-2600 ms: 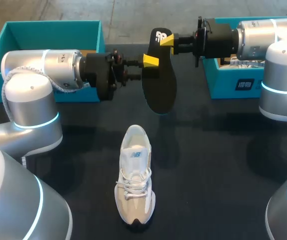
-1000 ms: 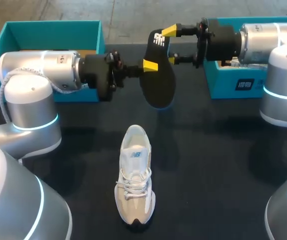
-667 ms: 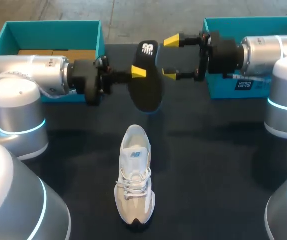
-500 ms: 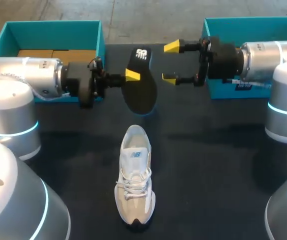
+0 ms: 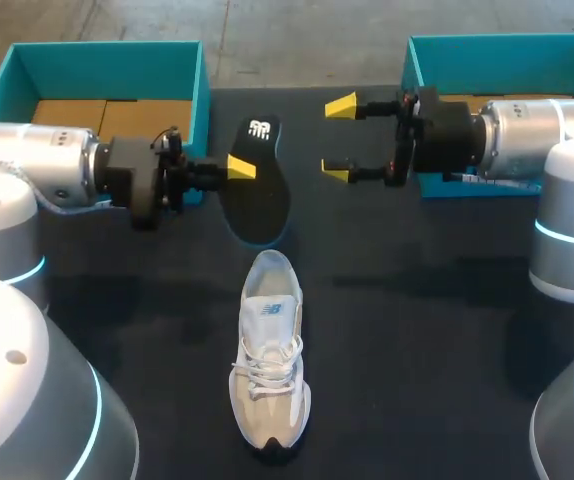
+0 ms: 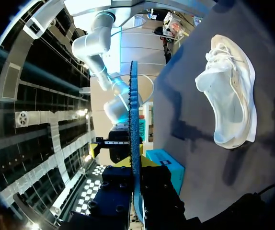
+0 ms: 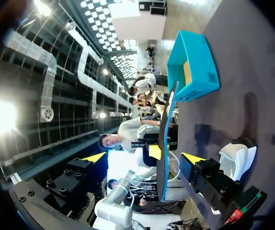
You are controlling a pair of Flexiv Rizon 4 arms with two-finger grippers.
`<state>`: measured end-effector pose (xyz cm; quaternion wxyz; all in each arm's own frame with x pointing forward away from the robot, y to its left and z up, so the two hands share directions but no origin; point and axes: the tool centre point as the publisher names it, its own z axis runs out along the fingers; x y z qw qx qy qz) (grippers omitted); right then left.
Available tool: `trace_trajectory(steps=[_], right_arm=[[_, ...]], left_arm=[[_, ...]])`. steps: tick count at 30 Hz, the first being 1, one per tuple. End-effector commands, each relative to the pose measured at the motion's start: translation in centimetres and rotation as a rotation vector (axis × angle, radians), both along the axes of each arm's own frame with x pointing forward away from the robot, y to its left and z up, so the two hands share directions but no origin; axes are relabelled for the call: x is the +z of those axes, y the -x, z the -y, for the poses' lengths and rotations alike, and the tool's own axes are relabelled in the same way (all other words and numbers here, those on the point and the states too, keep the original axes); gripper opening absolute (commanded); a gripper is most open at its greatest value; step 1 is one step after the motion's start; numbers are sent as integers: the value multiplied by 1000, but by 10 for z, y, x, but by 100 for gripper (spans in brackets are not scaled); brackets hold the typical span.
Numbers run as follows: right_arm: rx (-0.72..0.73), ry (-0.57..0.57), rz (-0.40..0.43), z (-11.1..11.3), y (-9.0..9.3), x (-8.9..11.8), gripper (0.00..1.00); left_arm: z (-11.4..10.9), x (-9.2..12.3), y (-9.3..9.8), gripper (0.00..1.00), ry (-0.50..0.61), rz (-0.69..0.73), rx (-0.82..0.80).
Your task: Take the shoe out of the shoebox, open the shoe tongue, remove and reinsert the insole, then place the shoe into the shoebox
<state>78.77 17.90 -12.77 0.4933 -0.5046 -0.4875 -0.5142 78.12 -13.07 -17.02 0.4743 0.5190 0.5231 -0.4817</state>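
Black insole point(image 5: 255, 185): one, dark with a blue rim and white print at its far end, held up just beyond the shoe's heel.
White shoe point(image 5: 269, 352): one, laced, upright on the dark table point(image 5: 417, 330), toe nearest.
Teal shoeboxes: two, far left point(image 5: 107, 62) and far right point(image 5: 497, 48).
Left gripper point(image 5: 239, 168): clamped on the insole.
Right gripper point(image 5: 338, 138): fingers wide apart, just right of the insole.

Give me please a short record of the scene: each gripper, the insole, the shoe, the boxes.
left gripper: shut on the insole
right gripper: open, empty, apart from the insole
insole: black, clear of the shoe
shoe: pale, standing on the table, untouched
shoeboxes: left shoebox and right shoebox, teal, at the far edge
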Motion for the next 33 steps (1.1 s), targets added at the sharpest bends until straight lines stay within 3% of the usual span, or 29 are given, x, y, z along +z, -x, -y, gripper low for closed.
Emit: trace_trajectory(steps=[1,7,15,33], right_arm=[[-2,2,0,-1,1,0,100],[-2,2,0,-1,1,0,100],[-2,2,0,-1,1,0,100],[-2,2,0,-1,1,0,100]], left_arm=[[0,1,2,0,-3,1,2],[0,1,2,0,-3,1,2],[-2,9,10,0,-19,-375,-36],[-32,43,25,0,-25,-861,-38]])
